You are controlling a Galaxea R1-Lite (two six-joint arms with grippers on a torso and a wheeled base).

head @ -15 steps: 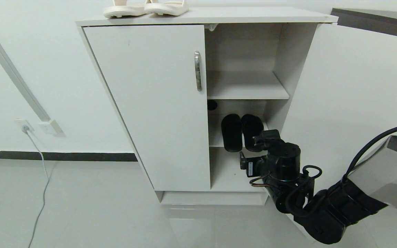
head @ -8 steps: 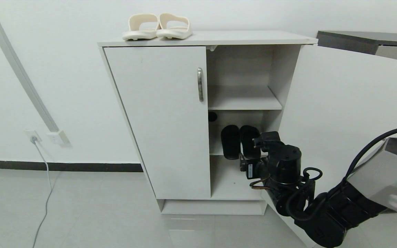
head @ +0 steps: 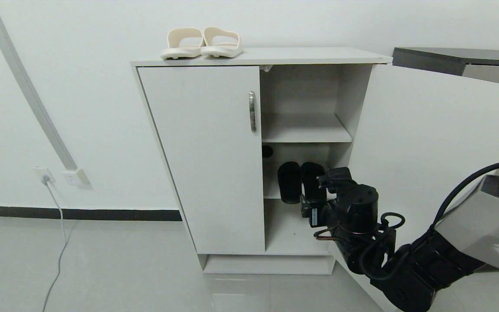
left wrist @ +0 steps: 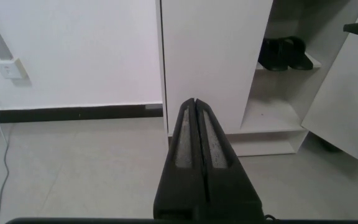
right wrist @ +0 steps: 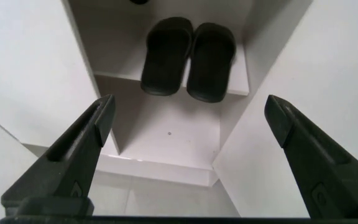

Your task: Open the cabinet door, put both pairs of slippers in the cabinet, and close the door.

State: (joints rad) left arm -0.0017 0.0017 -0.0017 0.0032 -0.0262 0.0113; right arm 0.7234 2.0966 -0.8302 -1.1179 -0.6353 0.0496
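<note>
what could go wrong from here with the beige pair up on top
1. The beige slippers sit at the cabinet top's front edge; a high reach could knock them off.
2. The black slippers seem to overhang their shelf, and the open right tool close in front might snag them.
3. That tool is close to the open door and could bump it while rising.

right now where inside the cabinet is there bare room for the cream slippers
Top shelf, bare between the left door and the side wall; bottom shelf, bare under the black slippers. Middle shelf is crowded by them, with the right gripper in front.
</note>
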